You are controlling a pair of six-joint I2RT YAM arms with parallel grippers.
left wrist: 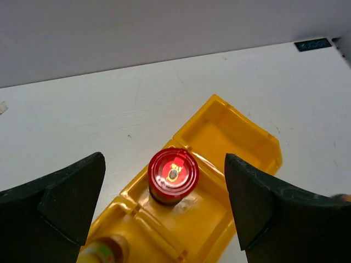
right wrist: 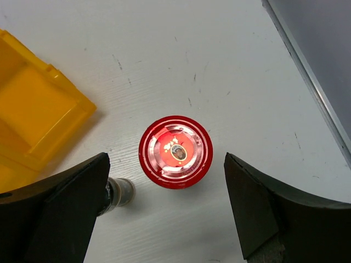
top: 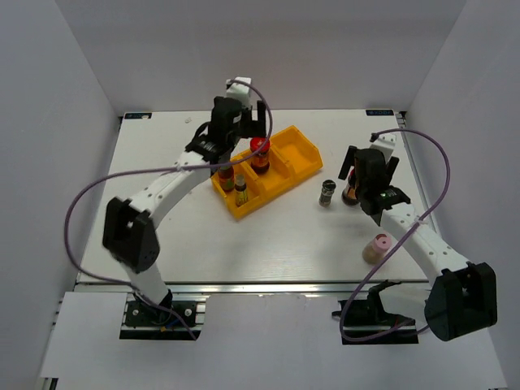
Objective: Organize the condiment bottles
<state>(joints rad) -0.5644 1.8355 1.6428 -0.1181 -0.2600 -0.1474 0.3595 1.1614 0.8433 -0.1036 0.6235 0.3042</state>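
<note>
Hovering, the left gripper (left wrist: 164,170) had its jaws spread, a red-lidded jar (left wrist: 173,172) in the tray (left wrist: 241,129) showing between them; the right gripper (right wrist: 166,170), jaws likewise spread, framed a second jar (right wrist: 175,152).

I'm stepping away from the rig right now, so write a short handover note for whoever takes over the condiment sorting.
Left gripper: open, above a red-lidded jar standing in the middle compartment of the yellow tray.
Right gripper: open, over the second red-lidded jar on the table, a finger to each side, not gripping.
Also in the tray: slim yellow-capped bottle and another bottle partly hidden by the left arm.
Left to place: that table jar, the dark-lidded jar and the pink-lidded shaker, all on the table.
</note>
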